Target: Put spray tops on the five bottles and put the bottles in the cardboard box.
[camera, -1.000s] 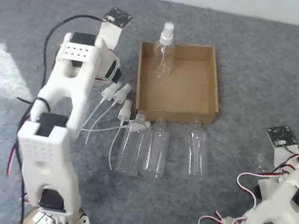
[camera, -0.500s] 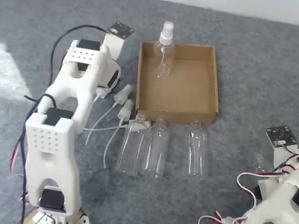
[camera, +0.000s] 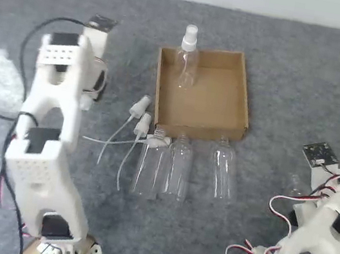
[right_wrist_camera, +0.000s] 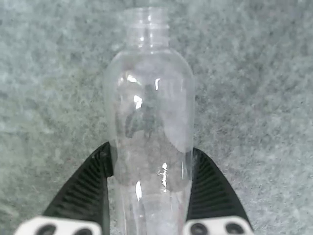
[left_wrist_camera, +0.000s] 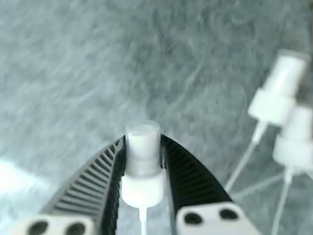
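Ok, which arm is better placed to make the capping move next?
Left. The left gripper is shut on a spray top, ready to carry over. The right gripper clamps an uncapped bottle with its open neck exposed, so it probably only needs to hold.

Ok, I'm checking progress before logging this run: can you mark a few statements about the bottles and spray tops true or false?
1. The left tool grips a spray top. True.
2. The right tool is empty. False: it is shut on a bottle with a bare neck.
3. The cardboard box holds three bottles. False: it holds one capped bottle, at the far wall.
4. Three bottles lie on the carpet just outside the box's near wall. True.
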